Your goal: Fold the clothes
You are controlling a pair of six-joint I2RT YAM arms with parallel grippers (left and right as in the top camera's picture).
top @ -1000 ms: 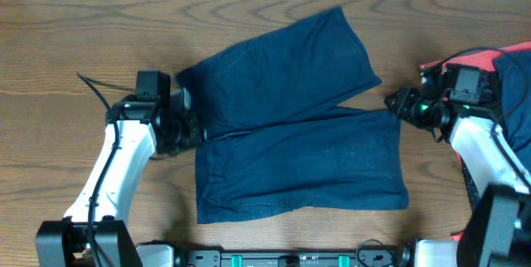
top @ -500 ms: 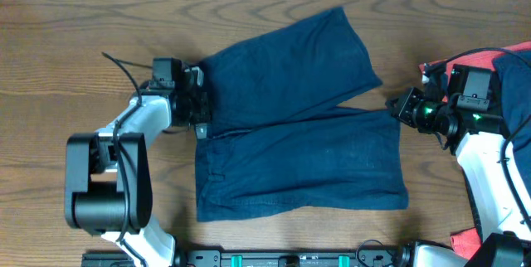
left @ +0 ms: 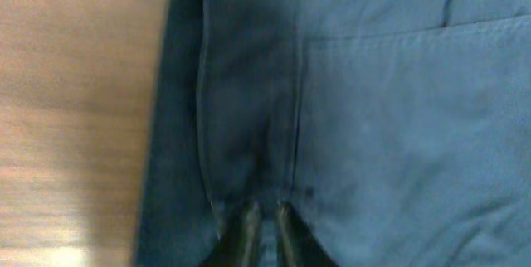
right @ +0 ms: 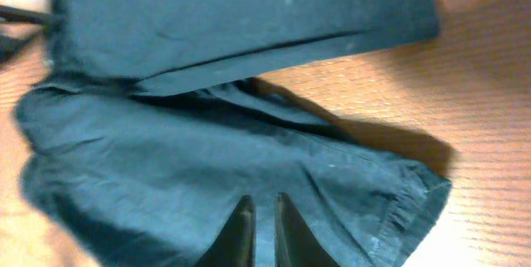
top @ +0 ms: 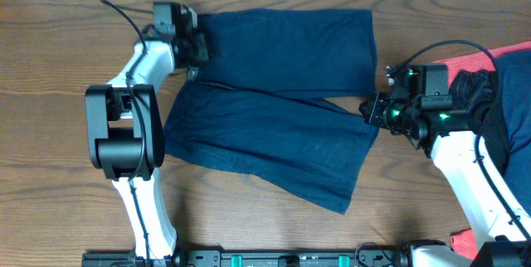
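Two legs of the shorts [top: 274, 134] are lying spread in a narrow V on the desk [top: 66, 134], with the waistband toward the left edge and the hems toward the right, so the long axis is running left to right. One leg is stretching along the far edge, and the other is slanting toward the near right corner. The left pincer [top: 197, 49] is sitting partway along the waistband, its fingers nearly together and seemingly clamping the band's seam. The right pincer [top: 367, 111] is hovering above the far corner of the slanting leg's hem, its fingers drawn close and holding nothing. That hem is lying just nearside of the far leg's hem, so the right arm is looking better placed for bringing one leg over the other.
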